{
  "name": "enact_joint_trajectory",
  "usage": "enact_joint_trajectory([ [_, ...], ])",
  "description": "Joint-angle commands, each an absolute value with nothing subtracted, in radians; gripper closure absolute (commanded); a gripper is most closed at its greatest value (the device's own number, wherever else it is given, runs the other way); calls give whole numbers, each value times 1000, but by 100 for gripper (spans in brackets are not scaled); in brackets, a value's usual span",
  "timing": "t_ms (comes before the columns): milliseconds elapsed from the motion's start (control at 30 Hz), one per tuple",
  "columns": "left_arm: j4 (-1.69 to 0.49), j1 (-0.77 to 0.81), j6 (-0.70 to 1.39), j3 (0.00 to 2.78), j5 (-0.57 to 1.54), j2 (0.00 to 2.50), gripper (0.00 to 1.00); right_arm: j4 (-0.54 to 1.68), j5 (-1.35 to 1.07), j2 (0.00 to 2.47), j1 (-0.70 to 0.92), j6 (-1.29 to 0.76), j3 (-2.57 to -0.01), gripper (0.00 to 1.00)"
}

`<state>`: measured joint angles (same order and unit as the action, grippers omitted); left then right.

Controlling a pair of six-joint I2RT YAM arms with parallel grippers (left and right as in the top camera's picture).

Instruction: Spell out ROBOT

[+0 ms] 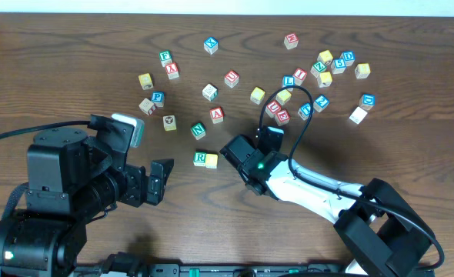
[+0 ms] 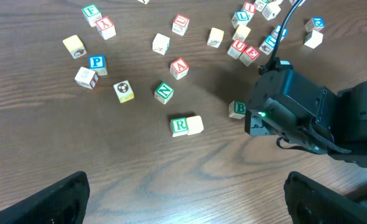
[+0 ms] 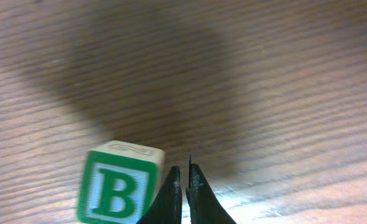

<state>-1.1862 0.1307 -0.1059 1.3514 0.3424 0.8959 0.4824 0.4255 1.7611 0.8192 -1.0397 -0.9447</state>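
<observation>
The green-lettered R cube lies on the table with a yellow-faced cube touching its right side. The green B cube stands a little to the right of that pair. My right gripper is shut and holds nothing. Its fingertips sit low by the table, right against the B cube's right side. In the overhead view that arm hides the B cube. My left gripper hovers wide open over bare wood, left of the R cube.
A green N cube and a red A cube lie just behind the R pair. Many more letter cubes are scattered across the far half of the table, thickest at the back right. The right arm's cable arches over some.
</observation>
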Motion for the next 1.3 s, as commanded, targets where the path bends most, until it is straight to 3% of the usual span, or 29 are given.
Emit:
enact_joint_trajectory([
  [0,-1189,125,-112,1354,355,894,2,455,426,1770,817,-977,-936,99],
  [867,-1189,125,-112,1354,355,894,2,262,268,1770,817,-591,-936,99],
  [1267,-1188,125,-112,1354,355,894,2,250,226,1770,830,-554,-936,99],
])
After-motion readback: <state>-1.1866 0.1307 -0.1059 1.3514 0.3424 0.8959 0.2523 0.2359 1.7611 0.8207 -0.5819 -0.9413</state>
